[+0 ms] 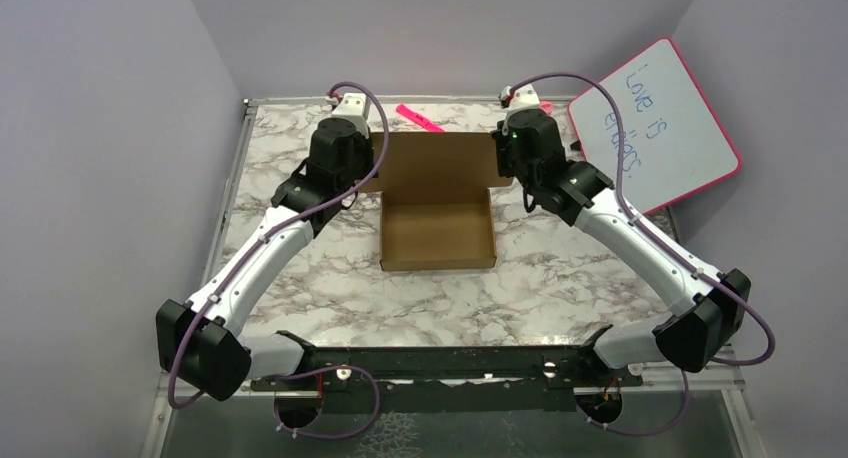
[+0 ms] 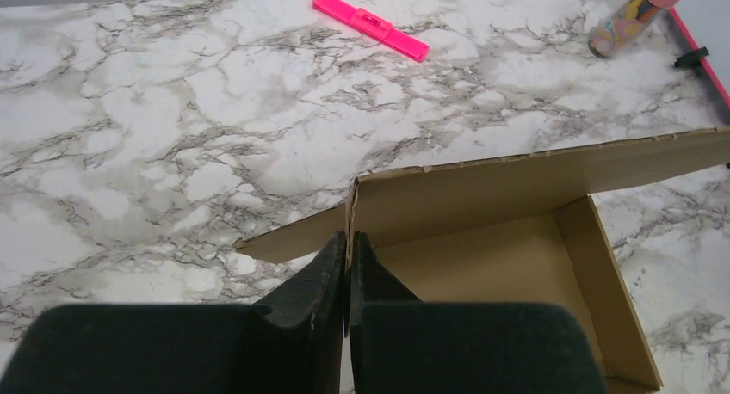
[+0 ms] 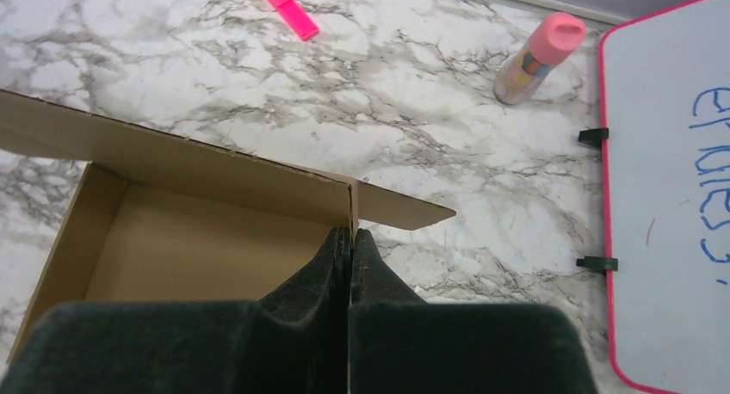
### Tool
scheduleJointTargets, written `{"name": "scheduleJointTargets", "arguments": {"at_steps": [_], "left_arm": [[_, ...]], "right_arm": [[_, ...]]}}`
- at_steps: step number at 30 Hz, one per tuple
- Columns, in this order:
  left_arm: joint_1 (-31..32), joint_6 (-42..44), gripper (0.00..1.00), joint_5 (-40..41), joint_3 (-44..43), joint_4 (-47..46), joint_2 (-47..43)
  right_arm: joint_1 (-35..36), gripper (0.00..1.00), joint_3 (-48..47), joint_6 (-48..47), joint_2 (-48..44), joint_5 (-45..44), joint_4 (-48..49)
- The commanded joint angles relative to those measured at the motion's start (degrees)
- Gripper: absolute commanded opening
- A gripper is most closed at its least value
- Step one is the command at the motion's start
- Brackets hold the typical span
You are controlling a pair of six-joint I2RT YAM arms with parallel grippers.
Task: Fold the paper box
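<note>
Setting: grey-lilac walls on three sides, white marble-patterned table, both arm bases at its near edge.
Task thing: plain brown unprinted cardboard paper box, mid-table between the two arms; shallow tray with side walls already up, broad lid panel attached along the far wall and wider than the tray.
Lid tilt: raised; exact angle not settled by these views.
Long axis: lid panel and its hinge crease running left to right, parallel to the near table edge.
Left gripper: black fingers pressed together, clamped on a thin upright cardboard edge at the raised lid's left end; pointed ear flap sticking out leftward just beside them.
Right gripper: mirror case at the raised lid's right end, fingers pinched on the upright edge there; pointed ear flap jutting rightward.
Box relative to hands: tray floor inboard of each grip, lid panel spanning between the two pinches and just beyond the fingertips.
Nearer arm: neither; one lid end each, evenly placed.
Governing relation, judged: both pinches on the lid's ends, well above the hinge line, so any lid swing toward the bases likely needing both ends moved level to avoid skewing the crease.
Bystanders: bright pink flat marker beyond the lid, well apart; pink-framed whiteboard with blue handwriting at far right; pink-capped patterned tube near it.
</note>
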State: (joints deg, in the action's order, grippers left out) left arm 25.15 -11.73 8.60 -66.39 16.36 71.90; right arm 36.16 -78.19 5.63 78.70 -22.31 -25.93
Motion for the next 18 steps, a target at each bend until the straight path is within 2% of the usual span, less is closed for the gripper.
{"name": "scheduleJointTargets", "arguments": {"at_steps": [1, 6, 9, 13, 16, 18], "left_arm": [[2.98, -3.03, 0.06, 10.88, 0.21, -3.81, 1.47], [4.54, -3.28, 0.06, 12.99, 0.47, -6.43, 3.26], [4.56, -2.75, 0.08, 13.92, 0.60, -6.69, 3.57], [4.49, -0.21, 0.21, 15.11, 0.75, -6.65, 1.88], [3.90, 3.49, 0.38, 15.11, 0.25, -6.00, 0.10], [2.78, 6.40, 0.45, 12.88, -0.17, -5.22, -1.04]], "right_arm": [[2.35, 0.02, -1.44, 4.63, 1.55, -13.29, 4.82], [2.77, 0.02, -2.04, 5.48, 3.23, -15.28, 6.35], [2.82, 0.07, -1.78, 5.62, 3.18, -15.56, 6.66], [2.59, 0.23, -0.13, 1.79, 1.20, -14.02, 8.81], [0.76, 0.37, -0.36, -1.90, -0.36, -8.70, 7.88], [-0.32, 0.44, -0.11, -5.78, -1.36, -5.40, 7.34]]}}
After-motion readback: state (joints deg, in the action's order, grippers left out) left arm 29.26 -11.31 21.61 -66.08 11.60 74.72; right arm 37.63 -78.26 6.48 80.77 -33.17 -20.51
